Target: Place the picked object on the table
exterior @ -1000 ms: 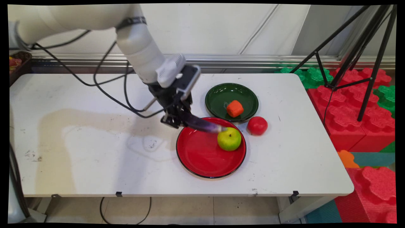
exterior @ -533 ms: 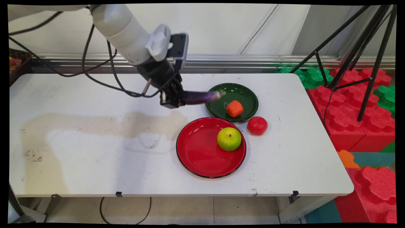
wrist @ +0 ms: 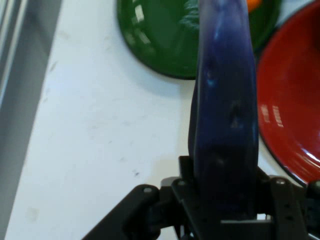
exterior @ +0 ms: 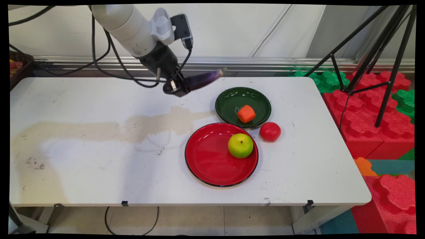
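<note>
My gripper (exterior: 181, 87) is shut on a purple eggplant (exterior: 203, 79), held high above the table's far side with its tip pointing right. The hand view shows the eggplant (wrist: 227, 105) rising from between the jaws and hiding the fingers. Below and to the right lie a green plate (exterior: 229, 101) holding an orange piece (exterior: 246, 114), and a red plate (exterior: 207, 159) holding a green apple (exterior: 240, 145). The hand view catches the green plate (wrist: 160, 40) and the red plate (wrist: 292, 110) under the eggplant.
A red tomato (exterior: 270, 131) sits on the white table (exterior: 83, 149) right of the two plates. Red and green foam blocks (exterior: 368, 109) and a black tripod (exterior: 382, 56) stand beyond the table's right end. A basket (exterior: 18, 64) is at the far left.
The gripper has risen from the red plate's rim with the eggplant and moved toward the table's far side. The eggplant's tip, which touched the apple, now points up and right.
</note>
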Controlling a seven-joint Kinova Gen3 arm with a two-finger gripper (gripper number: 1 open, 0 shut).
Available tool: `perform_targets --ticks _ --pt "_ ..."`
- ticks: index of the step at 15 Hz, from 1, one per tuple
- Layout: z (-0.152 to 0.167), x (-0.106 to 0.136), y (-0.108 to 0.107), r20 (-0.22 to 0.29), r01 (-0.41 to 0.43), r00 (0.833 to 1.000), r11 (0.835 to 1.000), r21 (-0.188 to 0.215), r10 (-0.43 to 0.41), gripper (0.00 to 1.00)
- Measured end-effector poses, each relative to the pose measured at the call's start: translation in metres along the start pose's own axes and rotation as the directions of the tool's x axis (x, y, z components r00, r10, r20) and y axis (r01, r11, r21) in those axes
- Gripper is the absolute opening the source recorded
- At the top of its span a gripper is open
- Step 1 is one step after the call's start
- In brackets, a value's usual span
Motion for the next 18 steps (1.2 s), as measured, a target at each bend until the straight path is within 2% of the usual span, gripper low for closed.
perform_targets --ticks 4,6,11,13,15,18 --pt "0.010 -0.004 -0.013 0.010 0.151 0.988 0.986 0.074 -0.152 0.00" --pt "0.017 -0.006 -0.018 0.015 0.212 0.977 0.972 0.104 -0.215 0.00" --pt "0.057 -0.015 -0.032 0.047 0.379 0.918 0.905 0.192 -0.394 0.00" --pt "0.076 -0.018 -0.036 0.070 0.410 0.899 0.887 0.213 -0.433 0.00" --pt "0.091 -0.021 -0.037 0.090 0.422 0.888 0.878 0.224 -0.450 0.00" --pt "0.117 -0.025 -0.039 0.124 0.426 0.879 0.875 0.228 -0.461 0.00"
